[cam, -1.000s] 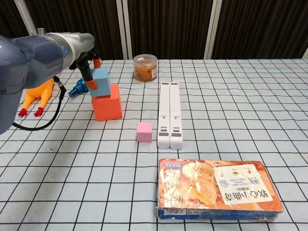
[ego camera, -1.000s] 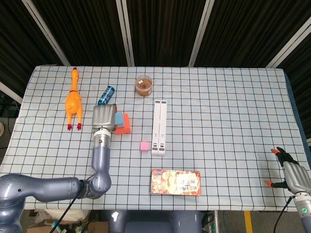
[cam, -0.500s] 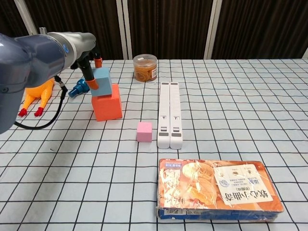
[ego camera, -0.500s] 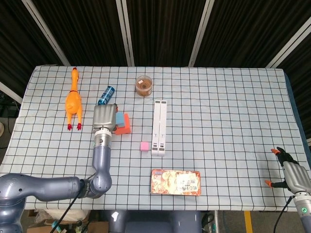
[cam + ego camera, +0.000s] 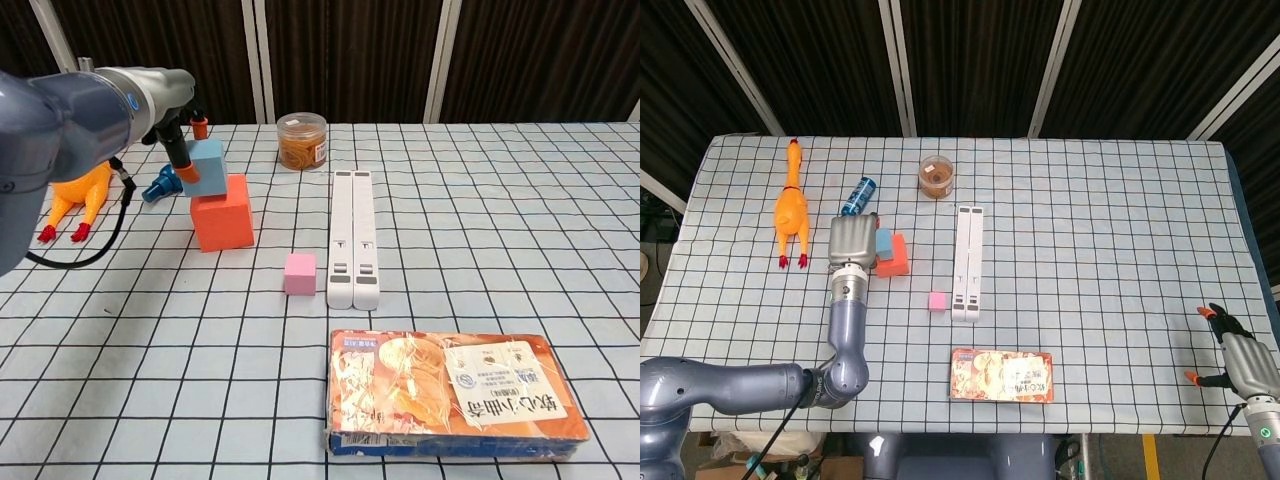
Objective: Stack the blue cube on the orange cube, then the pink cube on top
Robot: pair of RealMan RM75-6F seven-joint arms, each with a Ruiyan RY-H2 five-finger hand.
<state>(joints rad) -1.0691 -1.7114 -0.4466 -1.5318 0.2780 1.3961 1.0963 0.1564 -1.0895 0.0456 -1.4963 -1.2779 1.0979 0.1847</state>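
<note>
The orange cube (image 5: 223,215) stands on the checked cloth at centre left. The blue cube (image 5: 209,166) is over its top left part, jutting past the left edge; I cannot tell whether it rests there or hangs just above. My left hand (image 5: 180,140) holds the blue cube from the left, orange-tipped fingers (image 5: 188,174) against its side. From the head view, the left hand (image 5: 852,241) covers part of the blue cube (image 5: 883,240) and the orange cube (image 5: 896,258). The pink cube (image 5: 300,273) (image 5: 937,300) lies alone to the right. My right hand (image 5: 1242,362) stays open off the table's near right corner.
A white two-bar stand (image 5: 352,238) lies right of the pink cube. A snack package (image 5: 455,393) sits near the front. A round jar (image 5: 302,141) stands at the back. A rubber chicken (image 5: 75,200) and a small blue bottle (image 5: 160,187) lie left of the cubes.
My left hand and the blue cube have shifted slightly to the left over the orange cube. The right hand and the pink cube have not moved.
</note>
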